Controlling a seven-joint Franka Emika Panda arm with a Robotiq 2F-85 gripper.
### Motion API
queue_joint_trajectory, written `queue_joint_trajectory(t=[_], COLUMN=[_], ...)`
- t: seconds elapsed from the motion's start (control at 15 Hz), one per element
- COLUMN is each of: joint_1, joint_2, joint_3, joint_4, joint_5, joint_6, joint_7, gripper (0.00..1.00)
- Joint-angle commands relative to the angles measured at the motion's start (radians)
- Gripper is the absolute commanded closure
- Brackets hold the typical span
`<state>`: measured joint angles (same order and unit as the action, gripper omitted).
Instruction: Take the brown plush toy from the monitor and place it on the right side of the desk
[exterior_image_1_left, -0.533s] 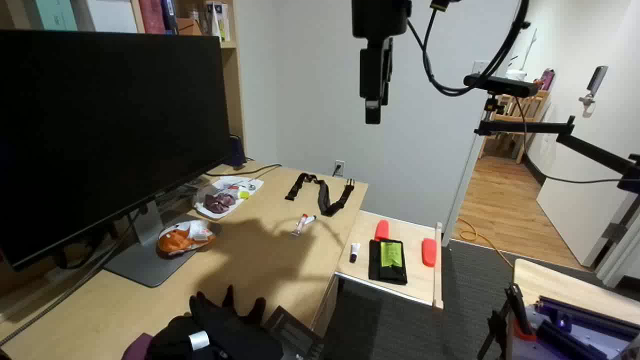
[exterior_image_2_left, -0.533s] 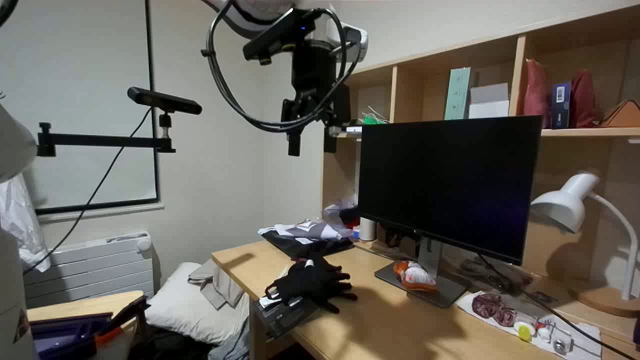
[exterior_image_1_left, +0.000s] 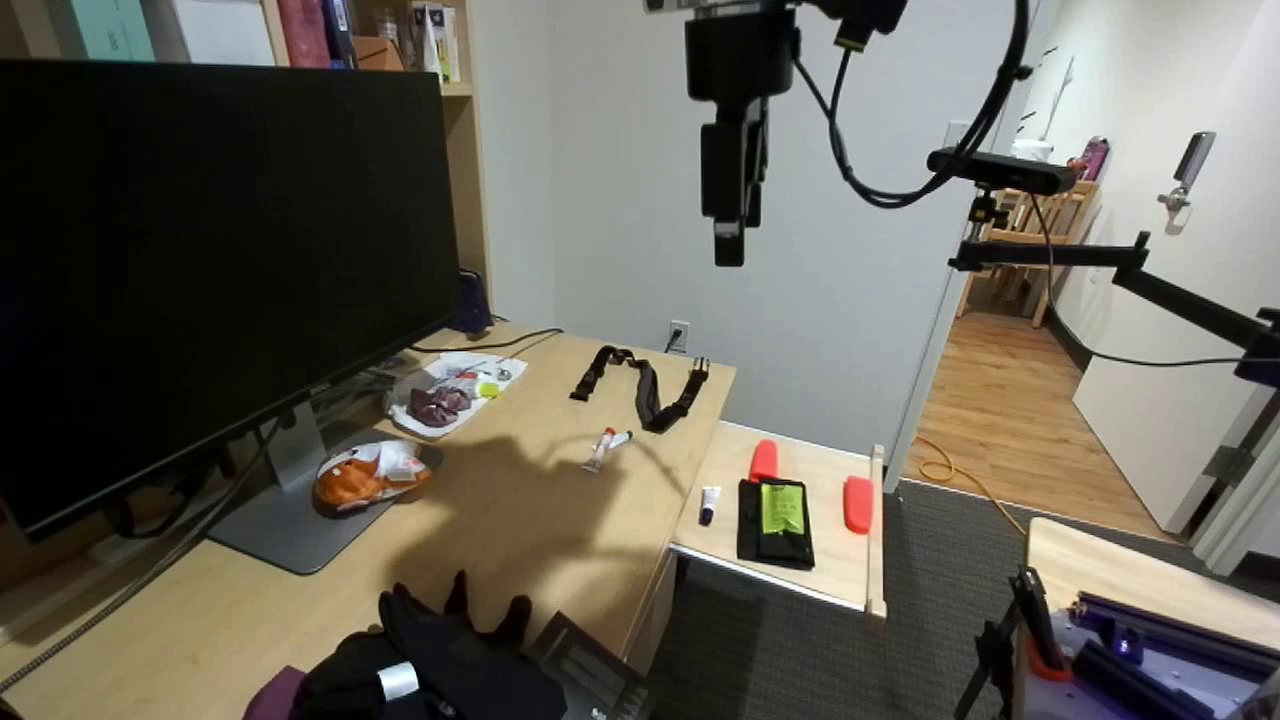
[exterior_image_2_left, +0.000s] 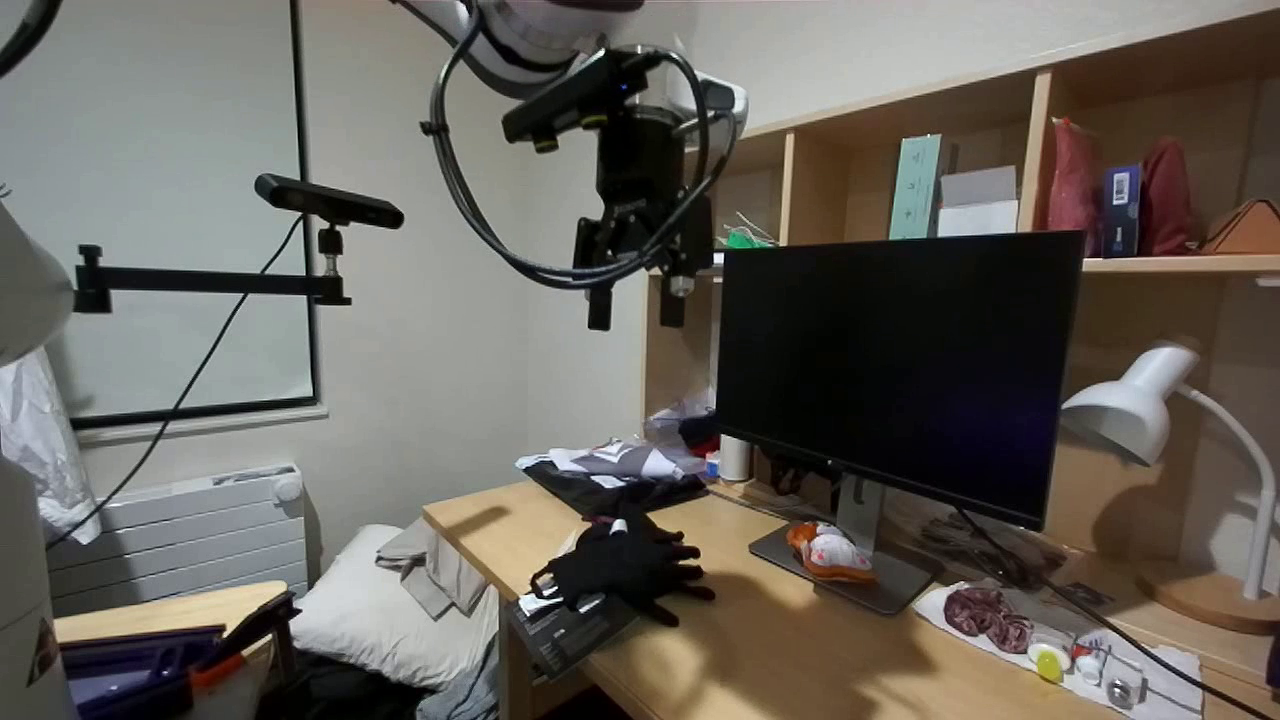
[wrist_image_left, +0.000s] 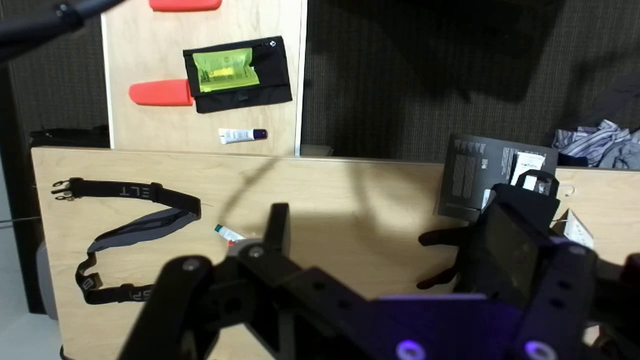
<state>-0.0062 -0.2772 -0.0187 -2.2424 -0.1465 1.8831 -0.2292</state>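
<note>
The brown plush toy (exterior_image_1_left: 350, 484) is a small orange-brown lump with a paler whitish part against it. It lies on the grey base of the black monitor (exterior_image_1_left: 230, 250). In an exterior view the toy (exterior_image_2_left: 802, 538) sits in front of the stand under the screen (exterior_image_2_left: 890, 370). The desk (exterior_image_1_left: 545, 400) is light wood and also fills much of the wrist view (wrist_image_left: 320, 192). My gripper (exterior_image_1_left: 738, 240) hangs high above the desk, apart from the toy. Its fingers are spread with nothing between them (exterior_image_2_left: 636, 316) (wrist_image_left: 400, 240). The toy and monitor are out of the wrist view.
A black glove (exterior_image_2_left: 625, 565) lies on a dark box (wrist_image_left: 480, 170) at the desk edge. A black strap (exterior_image_1_left: 655, 400), small tubes (exterior_image_1_left: 603, 448) and a white sheet with small items (exterior_image_1_left: 455, 390) lie on the desk. A lower board (exterior_image_1_left: 720, 550) holds a black pouch (exterior_image_1_left: 776, 525).
My gripper has moved down a little and slightly sideways, towards the monitor side in both exterior views. The fingers stay spread. The toy and other objects have not moved.
</note>
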Motion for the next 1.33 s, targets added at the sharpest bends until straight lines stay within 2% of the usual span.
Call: queue_joint_trajectory(t=[0.0, 0.27, 0.47, 0.6, 0.73, 0.8, 0.93, 1.27], joint_1=[0.01, 0.007, 0.015, 0.02, 0.015, 0.015, 0.015, 0.01], joint_2=[0.151, 0.342, 0.499, 0.583, 0.64, 0.584, 0.634, 0.646], joint_3=[0.003, 0.013, 0.015, 0.012, 0.018, 0.013, 0.014, 0.02], joint_4=[0.067, 0.141, 0.235, 0.304, 0.368, 0.292, 0.34, 0.364], joint_5=[0.009, 0.004, -0.011, -0.01, 0.029, 0.006, 0.012, 0.016], joint_6=[0.102, 0.341, 0.438, 0.449, 0.409, 0.441, 0.44, 0.425], joint_7=[0.025, 0.113, 0.169, 0.181, 0.167, 0.157, 0.157, 0.125], gripper=[0.0, 0.0, 0.0, 0.0, 0.0, 0.0, 0.0, 0.0])
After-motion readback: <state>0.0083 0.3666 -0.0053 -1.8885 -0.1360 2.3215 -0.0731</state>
